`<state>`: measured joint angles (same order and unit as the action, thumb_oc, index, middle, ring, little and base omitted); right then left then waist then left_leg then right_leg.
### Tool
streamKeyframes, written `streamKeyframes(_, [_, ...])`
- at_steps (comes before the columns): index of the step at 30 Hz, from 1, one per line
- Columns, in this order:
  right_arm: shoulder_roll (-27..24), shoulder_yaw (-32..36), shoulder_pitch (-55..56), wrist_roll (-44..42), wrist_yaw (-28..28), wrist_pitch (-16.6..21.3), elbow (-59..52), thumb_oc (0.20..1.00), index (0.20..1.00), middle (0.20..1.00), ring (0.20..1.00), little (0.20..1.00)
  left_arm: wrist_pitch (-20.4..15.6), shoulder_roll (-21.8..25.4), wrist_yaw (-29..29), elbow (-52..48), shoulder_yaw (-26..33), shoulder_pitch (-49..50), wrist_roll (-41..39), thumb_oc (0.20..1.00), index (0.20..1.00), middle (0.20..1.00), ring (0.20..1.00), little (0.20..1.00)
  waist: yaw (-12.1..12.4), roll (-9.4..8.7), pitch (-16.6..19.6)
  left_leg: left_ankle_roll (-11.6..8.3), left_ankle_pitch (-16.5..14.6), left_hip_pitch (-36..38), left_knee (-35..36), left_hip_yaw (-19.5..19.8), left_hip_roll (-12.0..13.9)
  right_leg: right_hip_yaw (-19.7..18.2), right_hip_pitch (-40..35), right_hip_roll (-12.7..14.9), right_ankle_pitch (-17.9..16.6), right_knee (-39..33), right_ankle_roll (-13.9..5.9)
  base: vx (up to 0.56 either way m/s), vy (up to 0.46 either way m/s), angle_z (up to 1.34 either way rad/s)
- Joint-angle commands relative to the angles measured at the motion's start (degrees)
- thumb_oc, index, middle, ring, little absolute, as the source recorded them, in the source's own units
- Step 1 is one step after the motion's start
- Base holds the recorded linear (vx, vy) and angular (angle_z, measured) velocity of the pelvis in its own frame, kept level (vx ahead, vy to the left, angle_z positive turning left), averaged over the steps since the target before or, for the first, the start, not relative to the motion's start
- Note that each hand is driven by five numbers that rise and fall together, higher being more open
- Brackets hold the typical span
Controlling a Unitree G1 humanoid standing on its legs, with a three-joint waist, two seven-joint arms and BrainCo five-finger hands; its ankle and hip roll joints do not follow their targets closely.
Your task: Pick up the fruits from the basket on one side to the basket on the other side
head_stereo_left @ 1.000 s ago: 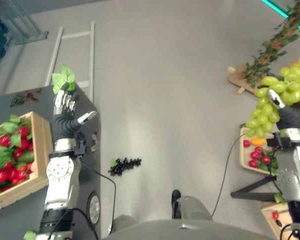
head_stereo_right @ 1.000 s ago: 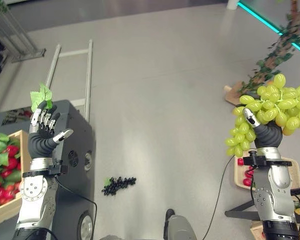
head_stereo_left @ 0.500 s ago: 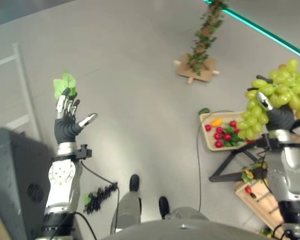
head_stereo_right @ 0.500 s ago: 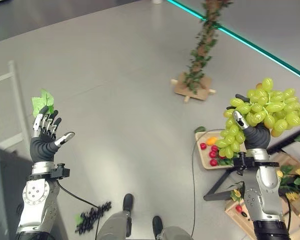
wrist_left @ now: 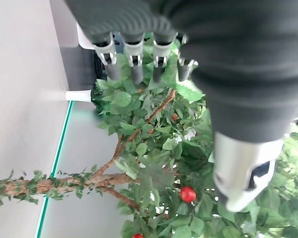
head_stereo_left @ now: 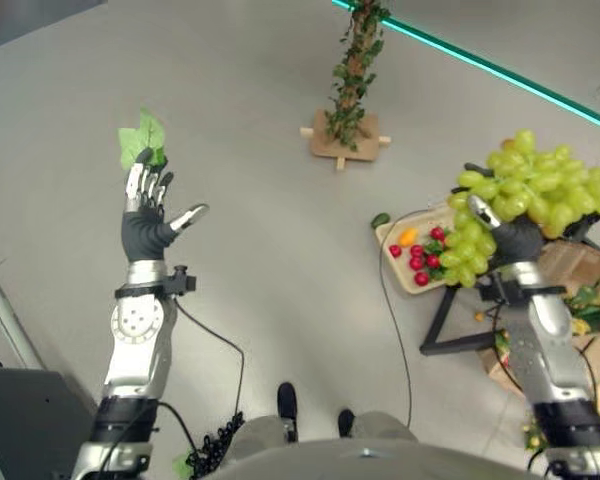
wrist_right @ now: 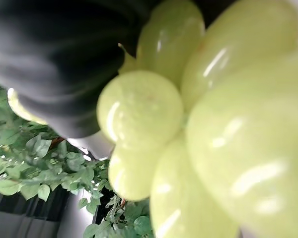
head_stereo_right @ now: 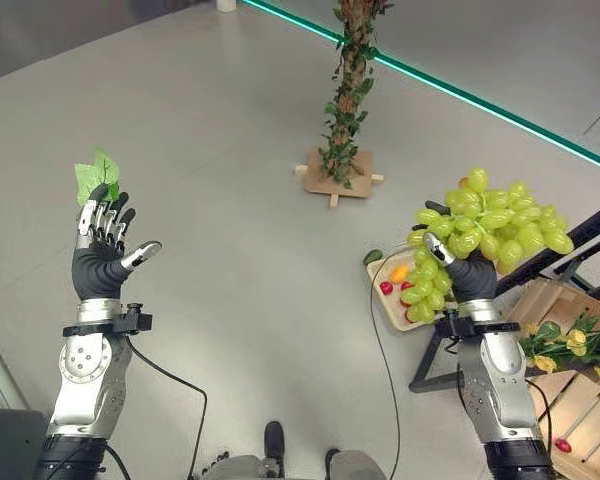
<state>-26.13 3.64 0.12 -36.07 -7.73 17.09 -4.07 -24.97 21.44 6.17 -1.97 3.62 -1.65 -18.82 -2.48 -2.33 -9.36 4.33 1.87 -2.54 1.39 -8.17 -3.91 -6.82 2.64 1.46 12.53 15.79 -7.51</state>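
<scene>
Grapes held aloft
My right hand [head_stereo_right: 467,277] grips the green grapes [head_stereo_right: 485,226] above the fruit tray [head_stereo_left: 408,262]; my left hand [head_stereo_left: 148,222] fingers spread (leaf [head_stereo_left: 143,140] at tips).

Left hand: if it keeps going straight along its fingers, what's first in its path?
The leafy tree ahead; the green leaf at the left hand's fingertips moves along with the hand. Its wrist view shows a leafy tree with red fruits beyond, but how far off is unclear.
</scene>
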Motion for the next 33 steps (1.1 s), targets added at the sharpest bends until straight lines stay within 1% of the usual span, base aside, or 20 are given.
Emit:
streamKeyframes(1, [0.5,2.2,-1.9,0.4,-0.2,3.2,-3.2,0.2,0.2,0.2,0.2,0.2,-3.3,2.5,0.3,-1.6,1.5,1.1,1.4,1.0,1.0,1.0,1.0,1.0,-1.5,-1.02,3.2,-2.69,-7.5,-1.1,-6.3,-1.5,0.3,-2.4,1.8,6.9,-13.9,-2.9,-3.85,0.01,0.186,-0.18])
streamKeyframes(2, [0.4,2.1,-1.6,0.3,-0.2,3.3,-3.5,0.2,0.2,0.2,0.2,0.2,-3.4,3.0,0.5,-1.8,1.3,0.7,1.9,1.0,1.0,1.0,1.0,1.0,-2.2,-0.69,3.1,-2.46,-7.5,-0.8,-5.9,-1.9,-0.1,-2.6,2.5,7.2,-15.4,-2.7,-3.8,-0.01,0.097,-0.08])
streamKeyframes(4, [0.5,2.1,-1.5,0.5,0.0,3.3,-3.6,0.2,0.2,0.2,0.2,0.2,-3.4,3.3,0.8,-1.9,1.2,0.5,2.3,1.0,1.0,1.0,1.0,1.0,-2.4,-0.6,3.0,-2.45,-7.5,-0.6,-5.4,-2.6,-0.3,-2.6,3.0,7.4,-16.4,-3.0,-3.97,-0.02,0.11,-0.18])
streamKeyframes(5, [0.6,1.9,-1.6,0.5,0.2,3.4,-3.8,0.2,0.2,0.2,0.2,0.2,-3.4,3.5,1.1,-2.0,1.3,0.5,2.6,1.0,1.0,1.0,1.0,1.0,-2.5,-0.65,2.7,-2.55,-7.5,-0.4,-5.2,-3.3,-0.2,-1.5,3.8,7.7,-17.1,-3.6,-4.06,-0.08,0.099,-0.31])
streamKeyframes(6, [0.9,1.3,-1.9,0.4,0.2,3.6,-4.0,0.2,0.2,0.2,0.2,0.2,-3.4,3.8,1.6,-2.0,1.4,0.4,2.9,1.0,1.0,1.0,1.0,1.0,-2.2,-0.67,1.9,-2.72,-7.5,-0.5,-5.2,-4.5,0.2,1.8,5.2,8.1,-17.7,-3.8,-3.97,-0.11,0.104,-0.34])
streamKeyframes(8, [1.2,0.5,-2.7,0.2,0.2,3.4,-4.3,0.2,0.2,0.2,0.2,0.2,-3.1,4.3,1.9,-2.2,2.0,0.7,2.8,1.0,1.0,1.0,1.0,1.0,-0.5,0.1,1.0,-2.91,-7.5,-0.8,-5.7,-6.1,1.3,12.4,5.2,9.1,-13.7,0.6,-2.75,-0.12,0.133,-0.8])
streamKeyframes(9, [1.2,0.5,-2.8,0.2,0.2,3.4,-4.3,0.2,0.2,0.2,0.2,0.2,-3.1,4.3,1.9,-2.3,2.1,0.7,2.8,1.0,1.0,1.0,1.0,1.0,-0.6,0.07,1.0,-2.92,-7.3,-1.0,-5.7,-6.1,1.3,12.5,5.4,9.1,-13.8,0.7,-2.66,-0.15,0.155,-0.89])
streamKeyframes(10, [1.2,0.2,-2.7,0.2,0.1,3.2,-3.9,0.2,0.2,0.2,0.2,0.2,-3.0,4.4,1.7,-2.8,2.8,1.2,2.8,1.0,1.0,1.0,1.0,1.0,0.4,0.44,1.1,-2.44,-6.8,-1.9,-6.0,-7.4,1.5,17.5,3.5,8.3,-9.8,6.4,-1.71,-0.14,0.12,-0.51])
streamKeyframes(12, [1.4,-0.2,-3.0,0.5,-0.3,2.7,-3.8,0.2,0.2,0.2,0.2,0.2,-2.7,4.1,1.8,-3.1,3.7,2.1,2.8,1.0,1.0,1.0,1.0,1.0,1.8,-0.08,2.0,-1.61,-6.8,-3.0,-6.3,-10.8,1.7,21.2,0.1,8.0,-7.8,11.4,-1.77,-0.15,0.109,-0.4])
streamKeyframes(14, [1.9,-1.1,-3.2,0.2,-0.6,2.3,-3.4,0.2,0.2,0.2,0.2,0.2,-2.5,3.9,1.8,-3.5,4.5,3.2,2.0,1.0,1.0,1.0,1.0,1.0,3.4,-1.18,2.9,-1.0,-7.2,-3.3,-6.6,-14.8,1.7,22.1,-2.7,7.5,-8.0,11.6,-2.28,-0.11,0.018,-0.97])
streamKeyframes(17, [1.9,-2.8,-3.8,0.1,-1.0,1.7,-2.9,0.2,0.2,0.2,0.2,0.2,-2.1,3.6,2.0,-3.8,5.9,4.6,1.2,1.0,1.0,1.0,1.0,1.0,6.7,-2.72,4.7,-0.28,-7.0,-4.6,-7.0,-19.7,1.5,24.5,-7.4,6.8,-9.4,6.4,-2.77,-0.09,-0.053,-1.76])
streamKeyframes(18, [1.8,-3.2,-3.9,-0.1,-1.2,1.4,-2.8,0.2,0.2,0.2,0.2,0.2,-2.1,3.7,2.0,-4.0,6.4,5.0,1.2,1.0,1.0,1.0,1.0,1.0,7.3,-3.19,5.0,-0.49,-8.0,-4.5,-7.0,-19.8,1.3,24.5,-8.2,7.1,-7.5,3.7,-2.96,-0.03,-0.094,-0.65])
streamKeyframes(19, [1.8,-3.8,-4.3,0.0,-1.4,1.4,-2.8,0.2,0.2,0.2,0.2,0.2,-2.2,3.6,2.1,-4.1,6.9,5.4,1.3,1.0,1.0,1.0,1.0,1.0,7.8,-3.32,5.0,-0.74,-7.6,-4.9,-7.3,-21.7,2.0,25.2,-8.5,7.0,-6.3,1.1,-2.52,-0.02,-0.134,-0.83])
streamKeyframes(20, [1.6,-3.7,-4.1,0.1,-1.5,1.2,-3.0,0.2,0.2,0.2,0.2,0.2,-2.1,3.3,2.1,-4.2,7.4,5.6,1.2,1.0,1.0,1.0,1.0,1.0,8.1,-3.27,5.0,-1.11,-7.4,-5.1,-7.7,-22.5,2.8,24.2,-8.9,6.0,-4.9,-1.2,-1.68,-0.06,-0.163,-0.74])
streamKeyframes(22, [1.3,-3.6,-3.6,-0.6,-1.9,1.0,-3.2,0.2,0.2,0.2,0.2,0.2,-2.1,2.9,2.2,-4.0,7.4,5.7,1.2,1.0,1.0,1.0,1.0,1.0,8.0,-3.15,4.9,-2.01,-6.9,-5.8,-8.8,-23.2,3.9,22.8,-9.8,4.5,-3.3,-5.1,-0.26,-0.05,-0.136,-0.69])
streamKeyframes(23, [1.3,-3.6,-3.6,-0.6,-1.9,1.0,-3.2,0.2,0.2,0.2,0.2,0.2,-2.1,2.9,2.2,-4.0,7.4,5.7,1.2,1.0,1.0,1.0,1.0,1.0,8.0,-3.12,4.9,-2.03,-6.9,-5.8,-8.8,-23.2,3.9,22.8,-9.8,4.5,-3.4,-5.2,-0.25,-0.09,-0.18,-0.36])
streamKeyframes(24, [0.9,-3.0,-2.6,-0.6,-2.2,0.7,-3.9,0.2,0.2,0.2,0.2,0.2,-1.8,2.5,2.5,-3.6,7.6,5.6,1.4,1.0,1.0,1.0,1.0,1.0,7.4,-2.7,4.6,-3.07,-5.7,-6.3,-9.0,-24.2,5.2,22.3,-10.1,3.1,-1.5,-8.1,0.94,-0.09,-0.169,-0.04])
streamKeyframes(25, [0.7,-2.6,-2.0,-1.0,-2.5,0.4,-4.1,0.2,0.2,0.2,0.2,0.2,-1.7,2.2,2.5,-3.5,7.5,5.6,1.6,1.0,1.0,1.0,1.0,1.0,7.2,-2.64,4.5,-3.64,-5.3,-6.6,-9.6,-24.2,5.8,22.0,-11.0,2.5,-1.1,-9.9,1.44,-0.13,-0.23,0.04])
streamKeyframes(29, [0.5,-1.0,0.2,-1.0,-2.3,0.6,-4.4,0.2,0.2,0.2,0.2,0.2,-1.3,1.4,2.6,-3.0,6.9,5.2,1.9,1.0,1.0,1.0,1.0,1.0,5.9,-2.29,3.5,-5.26,-3.5,-7.1,-10.1,-23.9,7.3,21.2,-12.1,0.9,-0.7,-12.1,2.71,-0.08,-0.128,0.04])
streamKeyframes(33, [0.8,0.1,1.3,-1.3,-2.4,0.7,-5.0,0.2,0.2,0.2,0.2,0.2,-0.9,1.1,2.6,-2.4,6.5,5.0,2.5,1.0,1.0,1.0,1.0,1.0,5.0,-1.96,3.0,-5.75,-2.1,-7.3,-9.6,-22.7,7.7,20.2,-12.2,0.1,-0.4,-12.1,3.53,-0.07,-0.093,0.04])
